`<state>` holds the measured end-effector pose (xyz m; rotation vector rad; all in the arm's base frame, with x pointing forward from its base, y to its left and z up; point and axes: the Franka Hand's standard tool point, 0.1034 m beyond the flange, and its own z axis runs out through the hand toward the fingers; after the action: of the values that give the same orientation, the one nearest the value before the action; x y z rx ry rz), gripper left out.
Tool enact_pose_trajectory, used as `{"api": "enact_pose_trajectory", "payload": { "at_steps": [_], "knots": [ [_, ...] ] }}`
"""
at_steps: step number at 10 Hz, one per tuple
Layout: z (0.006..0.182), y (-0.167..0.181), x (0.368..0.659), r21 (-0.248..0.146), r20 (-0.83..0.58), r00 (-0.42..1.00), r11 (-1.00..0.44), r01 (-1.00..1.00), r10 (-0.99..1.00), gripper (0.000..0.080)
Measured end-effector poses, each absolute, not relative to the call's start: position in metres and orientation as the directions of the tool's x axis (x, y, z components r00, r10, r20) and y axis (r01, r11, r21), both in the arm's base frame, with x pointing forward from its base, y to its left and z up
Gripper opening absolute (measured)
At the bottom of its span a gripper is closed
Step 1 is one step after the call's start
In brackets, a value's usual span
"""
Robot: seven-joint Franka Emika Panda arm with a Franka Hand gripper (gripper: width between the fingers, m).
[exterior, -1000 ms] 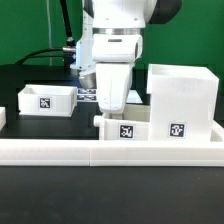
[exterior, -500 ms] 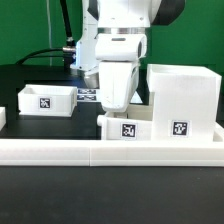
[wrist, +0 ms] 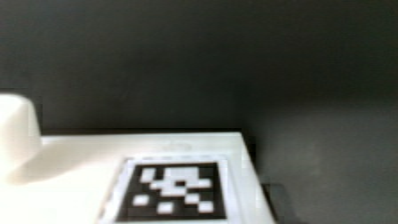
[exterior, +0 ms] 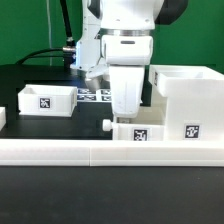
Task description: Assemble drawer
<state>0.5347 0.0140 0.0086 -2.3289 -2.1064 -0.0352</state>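
Now my gripper [exterior: 128,108] had swung toward the exterior view's right, carrying the knobbed tray [exterior: 137,133] along the rail [exterior: 60,150] up beside the casing [exterior: 190,95], which slid too. The insertion looked close. Whether my fingers were clamped, I couldn't tell.

Long low white rail [exterior: 50,152] across the front of the black worktop [exterior: 40,125], with a seam near its middle. Further back, flat on that worktop, the marker board [exterior: 92,96], partly hidden, tags facing up. Behind everything, a green backdrop [exterior: 25,30].
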Motion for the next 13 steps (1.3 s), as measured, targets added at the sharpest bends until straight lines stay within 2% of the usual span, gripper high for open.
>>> {"api": "enact_pose_trajectory", "payload": {
  "at_steps": [6,7,9,11,12,13],
  "knots": [
    [0.009,0.013,0.535,0.015,0.015,0.1,-0.1,0.995,0.995,0.0042],
    [0.008,0.013,0.539,0.014,0.013,0.043,-0.043,0.999,0.999,0.0042],
    [0.008,0.012,0.539,0.014,0.013,0.057,-0.057,0.998,0.998,0.0042],
    [0.026,0.013,0.543,0.022,0.009,0.07,-0.07,0.997,0.998,0.0395],
    [0.033,0.015,0.544,0.025,0.008,0.079,-0.079,0.997,0.997,0.0395],
    [0.043,0.016,0.545,0.02,0.004,0.09,-0.09,0.996,0.996,0.0577]
  ]
}}
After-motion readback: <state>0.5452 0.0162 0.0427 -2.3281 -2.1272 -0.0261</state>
